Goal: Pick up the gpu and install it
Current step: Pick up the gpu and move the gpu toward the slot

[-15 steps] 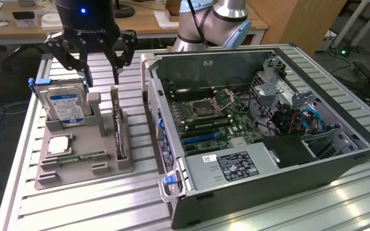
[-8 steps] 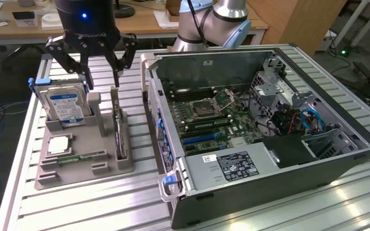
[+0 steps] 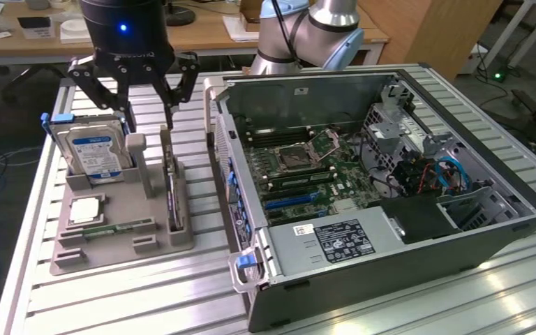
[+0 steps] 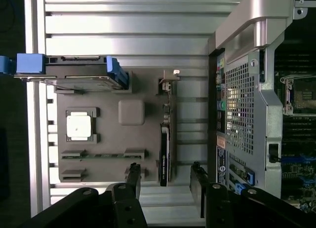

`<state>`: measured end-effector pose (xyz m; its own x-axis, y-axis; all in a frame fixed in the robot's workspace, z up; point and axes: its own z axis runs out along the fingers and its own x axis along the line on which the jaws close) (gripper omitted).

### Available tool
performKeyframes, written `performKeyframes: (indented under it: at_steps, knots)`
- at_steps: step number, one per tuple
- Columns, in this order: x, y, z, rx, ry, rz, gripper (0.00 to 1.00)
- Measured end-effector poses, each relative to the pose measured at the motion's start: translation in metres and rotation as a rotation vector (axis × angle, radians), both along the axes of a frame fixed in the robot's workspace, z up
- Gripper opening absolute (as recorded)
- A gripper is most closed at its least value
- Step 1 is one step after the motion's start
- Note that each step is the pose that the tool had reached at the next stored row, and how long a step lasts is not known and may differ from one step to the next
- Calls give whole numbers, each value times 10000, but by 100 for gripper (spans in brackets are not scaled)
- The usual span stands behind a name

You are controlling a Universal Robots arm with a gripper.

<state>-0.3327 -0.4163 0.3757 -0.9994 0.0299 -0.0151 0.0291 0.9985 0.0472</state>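
Observation:
The gpu (image 3: pixel 172 195) is a thin dark card standing on edge in a slot along the side of the grey holder (image 3: pixel 142 206) nearest the computer case (image 3: pixel 249 279). In the wrist view the gpu (image 4: pixel 165 144) shows edge-on, with its silvery bracket at the end close to the hard drive. My gripper (image 3: pixel 149 112) hangs open above the holder, over the card and apart from it. Its two black fingers (image 4: pixel 134 172) straddle the line of the card, and nothing is between them.
A silver hard drive (image 3: pixel 91 150) with a blue label stands upright in the holder beside the gripper. A square processor (image 3: pixel 84 209) lies flat in it and a green memory stick (image 3: pixel 119 227) stands on edge. The open case's motherboard (image 3: pixel 310 178) faces up. All rest on a slatted aluminium table (image 3: pixel 109 300).

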Motion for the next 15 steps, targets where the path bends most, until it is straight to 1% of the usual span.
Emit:
performKeyframes:
  at_steps: [15]
  knots:
    - [0,0,-90,18,0,0,53]
